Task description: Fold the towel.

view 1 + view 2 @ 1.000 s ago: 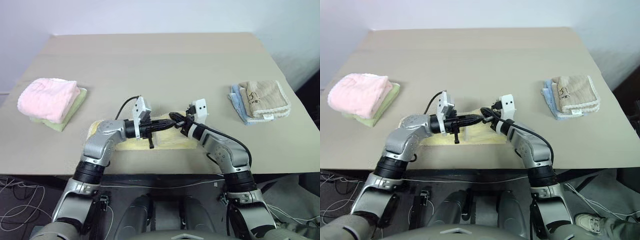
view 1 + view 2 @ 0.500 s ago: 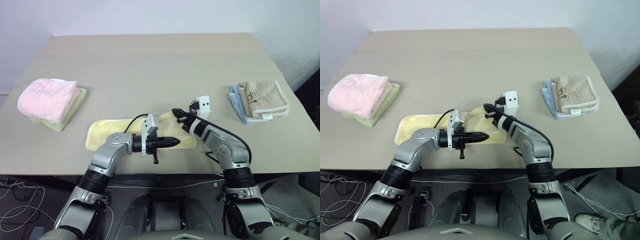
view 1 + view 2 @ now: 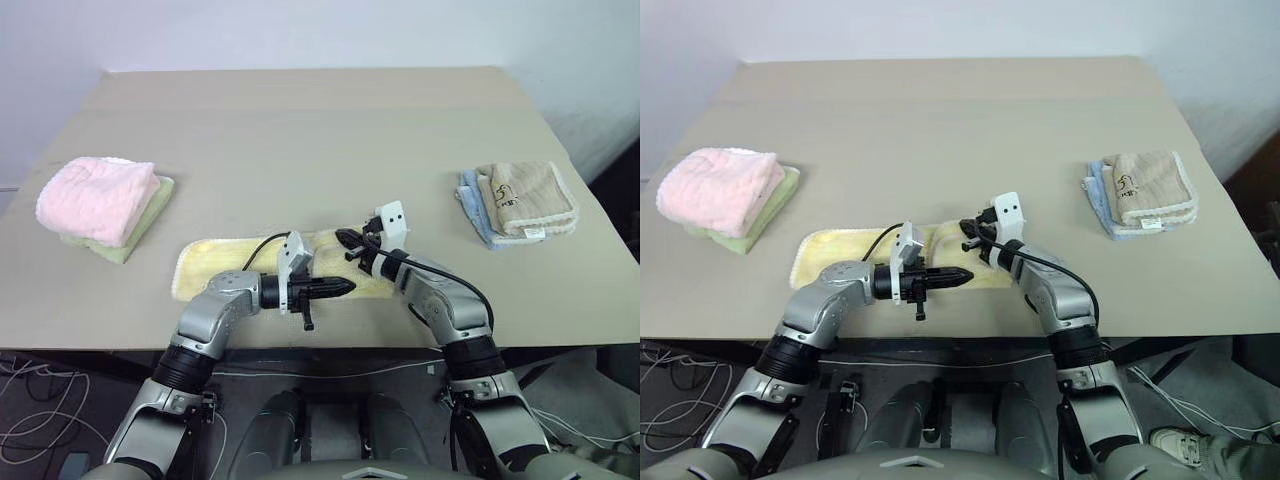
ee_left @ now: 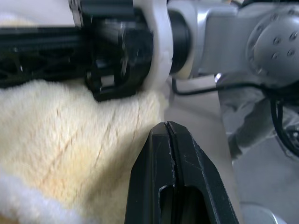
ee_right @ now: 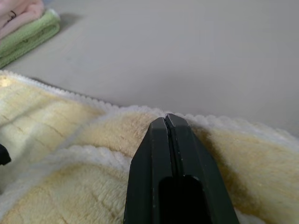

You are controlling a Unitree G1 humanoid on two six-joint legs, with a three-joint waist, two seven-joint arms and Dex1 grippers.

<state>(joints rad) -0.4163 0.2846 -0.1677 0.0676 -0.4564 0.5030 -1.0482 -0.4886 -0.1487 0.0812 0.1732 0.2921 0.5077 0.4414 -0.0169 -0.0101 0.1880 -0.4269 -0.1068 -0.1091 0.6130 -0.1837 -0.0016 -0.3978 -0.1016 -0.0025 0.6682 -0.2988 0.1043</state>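
Note:
The pale yellow towel (image 3: 205,262) lies flat along the table's front edge; its right end looks doubled over. My left gripper (image 3: 346,287) points to the right, level over the towel's near edge, shut with nothing between its fingers (image 4: 169,140). My right gripper (image 3: 345,239) points left over the towel's far edge, where a white-trimmed fold (image 5: 93,126) runs. It is shut and empty too, as the right wrist view's pressed fingertips (image 5: 166,122) show. The two grippers stand a short way apart, and the left wrist view also shows the right gripper (image 4: 56,51) above the cloth.
A folded pink towel (image 3: 97,197) rests on a green one at the table's left. A beige towel (image 3: 527,194) on a blue one lies at the right. The tan table (image 3: 320,130) stretches far behind, and its front edge runs just below the yellow towel.
My left gripper has drawn back from the right one toward the table's front edge, uncovering the towel's left part. My right gripper stays over the far edge.

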